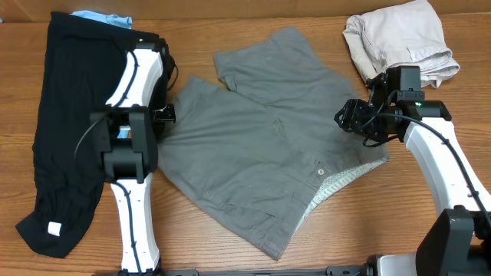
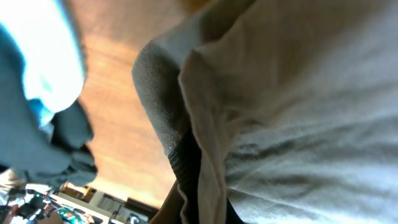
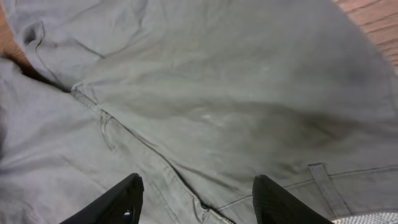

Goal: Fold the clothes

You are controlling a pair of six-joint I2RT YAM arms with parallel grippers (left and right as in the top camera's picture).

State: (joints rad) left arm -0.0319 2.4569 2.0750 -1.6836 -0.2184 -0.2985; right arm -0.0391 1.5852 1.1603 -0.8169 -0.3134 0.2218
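Mid-table: shorts, grey, spread nearly flat on the wood. In the overhead view, legs toward the top and left, waistband at the lower right. On the waistband, a pale button; just beside it, whitish lining turned outward at the corner.

Along the left side: black garment, long, laid lengthwise, with a small white tag near its lower end. Behind its top end, a bit of blue cloth. At the top right corner, a beige garment, bunched, well clear of the shorts.

Left gripper: sits at the left edge of the shorts, by the hem of one leg. From the left wrist, mostly grey cloth close to the lens, one folded edge raised off the wood and a dark strip under the fold. Clamped on the cloth.

Right gripper: sits at the right edge of the shorts, near the waistband. From the right wrist, black fingers spread wide above the cloth, nothing between them. Cannot tell whether the tips touch the fabric. Just right of them, a belt loop.
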